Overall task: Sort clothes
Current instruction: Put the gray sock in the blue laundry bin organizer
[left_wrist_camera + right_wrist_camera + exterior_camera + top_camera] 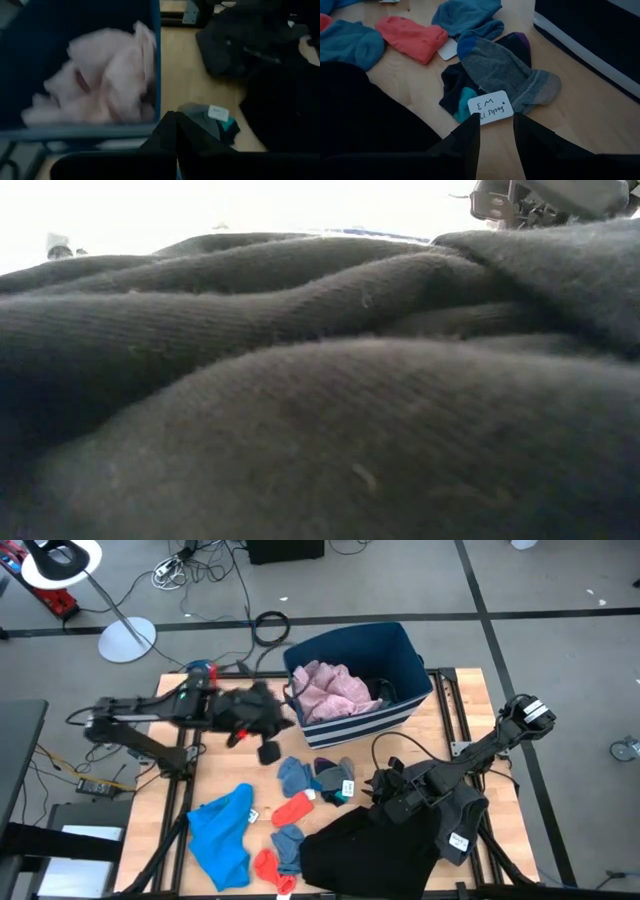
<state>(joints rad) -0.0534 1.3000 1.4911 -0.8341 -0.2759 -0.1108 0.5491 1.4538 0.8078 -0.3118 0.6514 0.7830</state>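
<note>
My left gripper (266,716) is shut and empty beside the left wall of the navy bin (400,660), which holds a pink garment (330,690). My right gripper (496,127) is open just above a grey sock (512,75) with a white tag (490,108), in the sock pile (318,780) at mid-table. A bright blue garment (222,835) lies at the near left. A black garment (365,852) and a dark grey one (455,812) lie at the near right. Red socks (293,808) lie among blue ones. My left gripper has no cloth between its two fingers. The fingers reach level from the table's left toward the bin. No garment drapes over the gripper, and a dark lump (268,751) shows just below it, toward the near edge.
The low view is filled by dark cloth (320,380) lying right before the camera. Bare wood (225,765) shows between the left arm and the blue garment. A lamp base (127,639) and cables lie on the floor beyond the table.
</note>
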